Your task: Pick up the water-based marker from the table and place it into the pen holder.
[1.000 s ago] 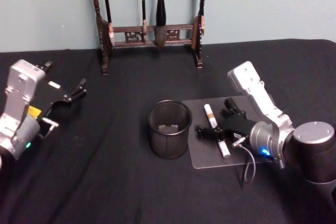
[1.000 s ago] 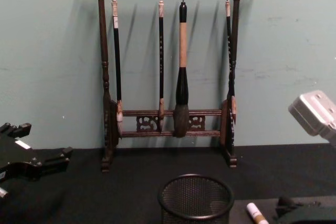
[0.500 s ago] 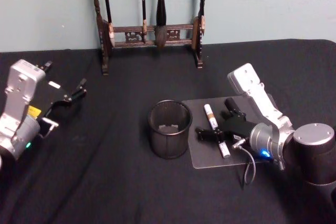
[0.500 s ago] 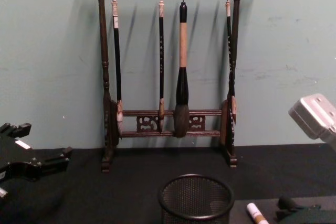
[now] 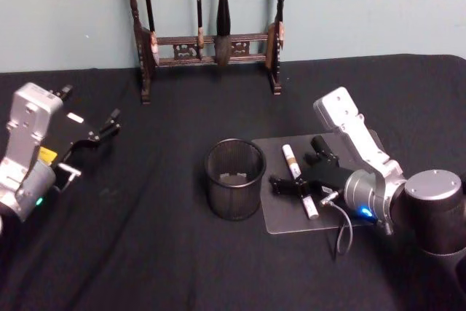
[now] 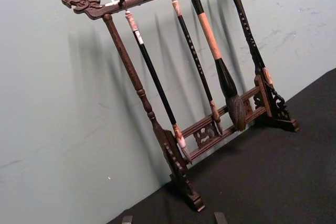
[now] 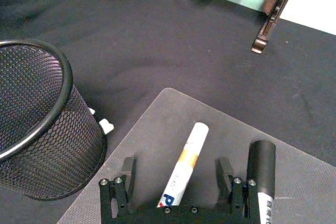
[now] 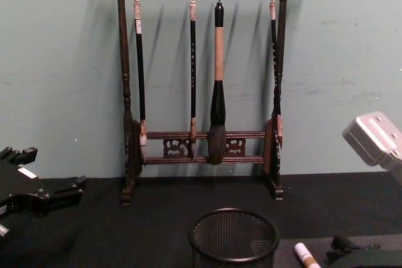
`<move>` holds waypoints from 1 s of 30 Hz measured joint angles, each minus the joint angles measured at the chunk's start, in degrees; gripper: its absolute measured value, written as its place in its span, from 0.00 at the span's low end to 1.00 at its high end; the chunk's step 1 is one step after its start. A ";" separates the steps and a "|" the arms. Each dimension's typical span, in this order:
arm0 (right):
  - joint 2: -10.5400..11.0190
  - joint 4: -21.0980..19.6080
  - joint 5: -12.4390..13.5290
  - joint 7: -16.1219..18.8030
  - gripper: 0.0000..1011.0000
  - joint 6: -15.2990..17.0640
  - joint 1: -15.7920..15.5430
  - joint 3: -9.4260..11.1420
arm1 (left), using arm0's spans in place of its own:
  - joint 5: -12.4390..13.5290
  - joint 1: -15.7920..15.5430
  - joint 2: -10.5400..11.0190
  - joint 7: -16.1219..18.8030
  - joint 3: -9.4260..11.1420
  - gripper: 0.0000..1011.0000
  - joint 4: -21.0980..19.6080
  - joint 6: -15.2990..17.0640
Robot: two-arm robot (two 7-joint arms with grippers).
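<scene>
Shifted a touch toward the pen holder (image 5: 234, 198) since a second ago, my right gripper (image 7: 177, 172) now straddles the marker (image 7: 187, 153), jaws wide apart, nothing gripped. Marker lies flat on the grey mat (image 5: 291, 221), near the holder. Looks lined up, so closing comes next, I judge. My left gripper (image 5: 103, 129) sits parked far left, fingers apart.

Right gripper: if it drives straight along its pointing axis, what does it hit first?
Likely the white marker, lying between the right gripper's open fingers, then the grey mat. The pen holder sits off to the side. Clearance is hard to judge.
</scene>
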 joint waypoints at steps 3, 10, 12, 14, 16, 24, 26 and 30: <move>-0.19 0.10 -0.25 0.21 0.99 -0.09 0.07 0.16 | 0.00 0.00 0.00 0.00 0.00 0.99 0.00 0.00; -0.80 0.50 -0.98 0.81 0.99 -0.40 0.21 0.67 | 0.00 0.00 0.00 0.00 0.00 0.99 0.00 0.00; -1.01 0.66 -1.22 1.01 0.99 -0.50 0.22 0.87 | 0.00 0.00 0.00 0.00 0.00 0.99 0.00 0.00; -1.14 0.78 -1.37 1.16 0.99 -0.57 0.22 0.99 | 0.00 0.00 0.00 0.00 0.00 0.99 0.00 0.00; -1.33 0.95 -1.56 1.34 0.99 -0.59 0.25 1.18 | 0.00 0.00 0.00 0.00 0.00 0.99 0.00 0.00; -1.78 1.26 -2.08 1.94 0.99 -0.59 0.27 1.58 | 0.00 0.00 0.00 0.00 0.00 0.99 0.00 0.00; -1.85 1.31 -2.23 2.16 0.99 -0.59 0.27 1.63 | 0.00 0.00 0.00 0.00 0.00 0.99 0.00 0.00; -1.94 1.29 -2.48 2.36 0.99 -0.51 0.20 1.78 | 0.00 0.00 0.00 0.00 0.00 0.99 0.00 0.00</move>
